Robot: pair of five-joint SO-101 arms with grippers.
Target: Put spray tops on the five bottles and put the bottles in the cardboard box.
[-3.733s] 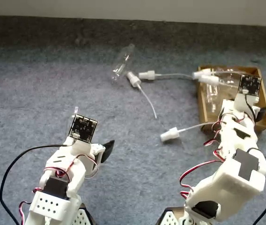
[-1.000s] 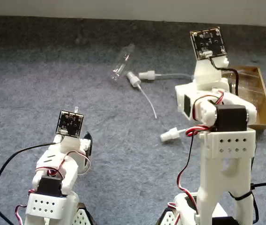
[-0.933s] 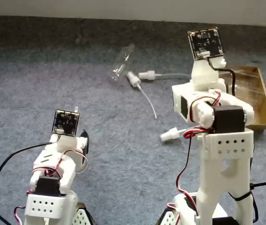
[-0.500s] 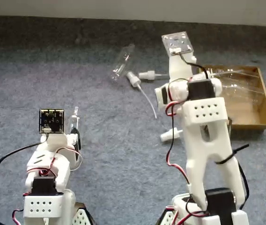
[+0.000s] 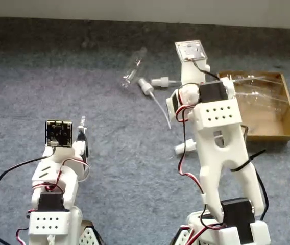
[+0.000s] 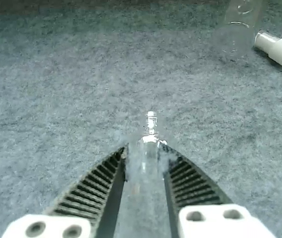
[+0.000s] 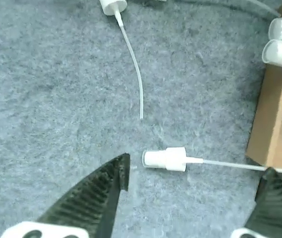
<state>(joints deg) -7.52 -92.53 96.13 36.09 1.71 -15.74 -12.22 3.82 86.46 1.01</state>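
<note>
My left gripper (image 6: pixel 143 151) is shut on a clear bottle (image 6: pixel 150 126) whose open neck points away from the wrist; from above the bottle (image 5: pixel 82 124) sticks out over the carpet at the lower left. My right gripper (image 7: pixel 196 167) hangs open above a white spray top (image 7: pixel 165 159) lying on the carpet, its thin tube running toward the cardboard box (image 7: pixel 279 124). That spray top (image 5: pixel 184 148) lies beside the raised right arm (image 5: pixel 216 132). The cardboard box (image 5: pixel 283 133) at the right holds clear capped bottles (image 5: pixel 260 99).
A second clear bottle (image 5: pixel 134 67) lies at the back, with two more spray tops (image 5: pixel 146 86) (image 5: pixel 160 80) next to it, one trailing a long tube (image 7: pixel 133 64). Grey carpet covers the floor between the arms.
The right arm has risen out of the box and swung left over the carpet, above the loose spray top. The left arm has turned left and its gripper has closed on the bottle.
</note>
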